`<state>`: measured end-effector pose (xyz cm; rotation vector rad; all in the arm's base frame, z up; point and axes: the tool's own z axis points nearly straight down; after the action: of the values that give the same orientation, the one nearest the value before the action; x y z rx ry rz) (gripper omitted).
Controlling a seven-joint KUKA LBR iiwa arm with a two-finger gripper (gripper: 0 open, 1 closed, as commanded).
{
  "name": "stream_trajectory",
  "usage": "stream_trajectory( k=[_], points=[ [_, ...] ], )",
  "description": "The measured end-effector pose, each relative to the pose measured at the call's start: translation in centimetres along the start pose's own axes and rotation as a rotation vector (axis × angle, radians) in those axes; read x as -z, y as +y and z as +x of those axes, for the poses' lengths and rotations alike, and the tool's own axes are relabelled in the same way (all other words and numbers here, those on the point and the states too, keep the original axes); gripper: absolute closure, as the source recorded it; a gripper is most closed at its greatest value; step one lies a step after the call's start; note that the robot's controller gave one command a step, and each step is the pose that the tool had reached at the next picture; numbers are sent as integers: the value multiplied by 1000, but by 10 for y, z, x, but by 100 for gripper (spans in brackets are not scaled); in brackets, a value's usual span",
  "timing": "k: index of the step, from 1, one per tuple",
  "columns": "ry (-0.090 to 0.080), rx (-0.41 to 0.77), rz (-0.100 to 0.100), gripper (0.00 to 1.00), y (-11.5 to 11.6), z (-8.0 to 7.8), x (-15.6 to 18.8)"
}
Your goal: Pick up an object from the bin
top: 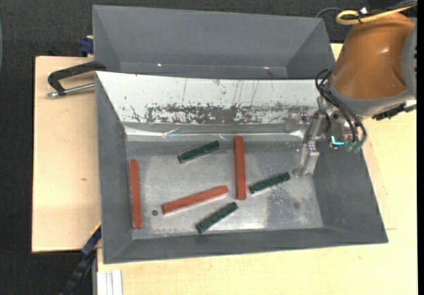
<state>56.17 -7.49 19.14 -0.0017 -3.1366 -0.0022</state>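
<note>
Over at the right side of the grey metal bin (348,211), the gripper (305,165) hangs low, its tip just beside the right end of a short dark green flat bar (268,183) lying on the floor. Honestly can't tell if it's open or closed. A long red-orange flat bar (239,168) lies right next to the green one's left end.

readable text: none | brands, numbers, signs: none | bin (199,42): dark specks (218,113) along its back wall, too blurred to read as letters
</note>
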Motion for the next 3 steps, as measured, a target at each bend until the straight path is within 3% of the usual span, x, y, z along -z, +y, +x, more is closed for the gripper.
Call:
stream_trajectory(
  k=[1,2,3],
  points=[
    [-4,0,0,0,0,-1,2],
    [-4,158,0,100,-1,-21,-87],
    [-7,158,1,0,-1,-22,-85]
  ],
)
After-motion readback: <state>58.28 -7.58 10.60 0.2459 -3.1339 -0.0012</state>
